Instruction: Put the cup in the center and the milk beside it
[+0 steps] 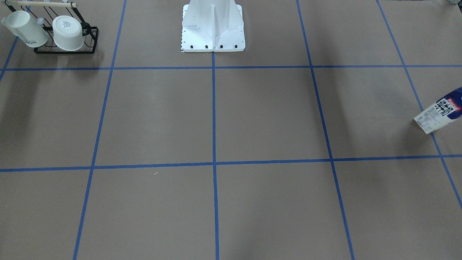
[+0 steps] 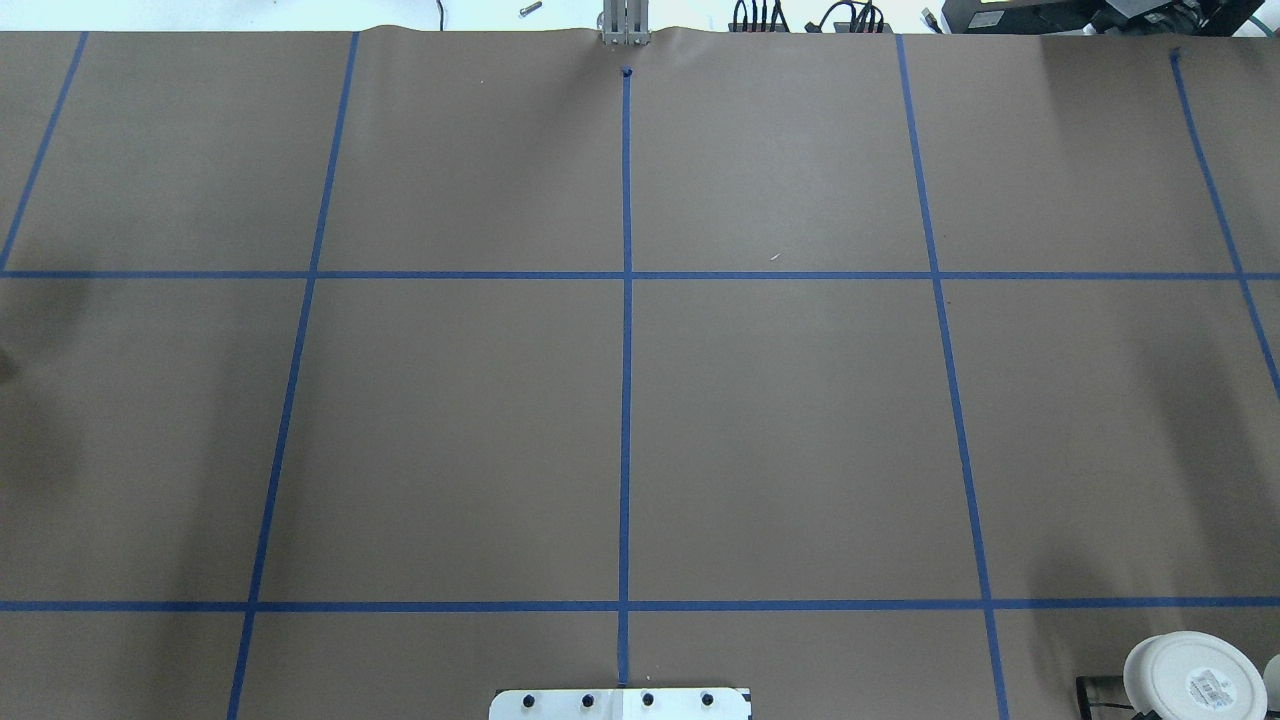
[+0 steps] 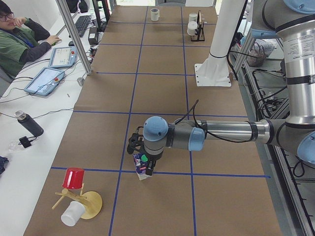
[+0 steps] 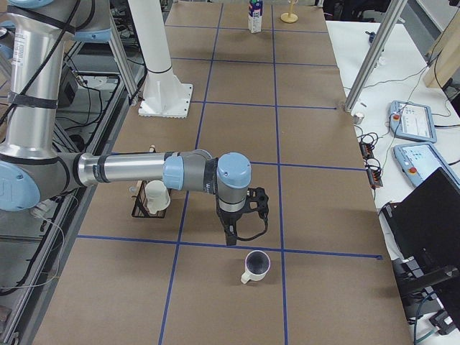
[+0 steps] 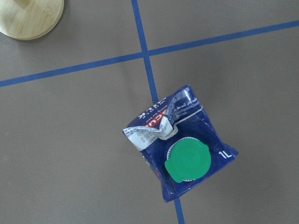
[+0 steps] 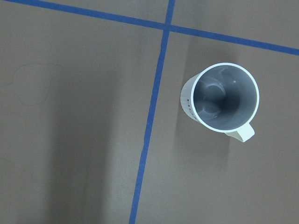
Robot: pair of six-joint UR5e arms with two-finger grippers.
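The milk [image 5: 182, 149] is a dark-blue and white carton with a green cap [image 5: 188, 161]. It stands on a blue tape line near the table's left end [image 3: 141, 167] and at the front-facing view's right edge [image 1: 440, 110]. My left gripper [image 3: 142, 158] hovers just above it; I cannot tell whether it is open or shut. The cup [image 6: 219, 98] is a plain white mug with a grey inside, upright near the table's right end [image 4: 256, 266]. My right gripper [image 4: 241, 219] hangs just beside and above it; I cannot tell its state. The center [image 2: 625, 440] holds nothing.
A black wire rack [image 1: 65, 48] with a lettered white mug [image 1: 27, 30] and a wider white cup [image 1: 68, 32] stands near the robot's right side. A wooden stand [image 3: 83, 204] with a red cup [image 3: 74, 178] stands beyond the milk. The white robot base [image 1: 213, 29] is mid-table.
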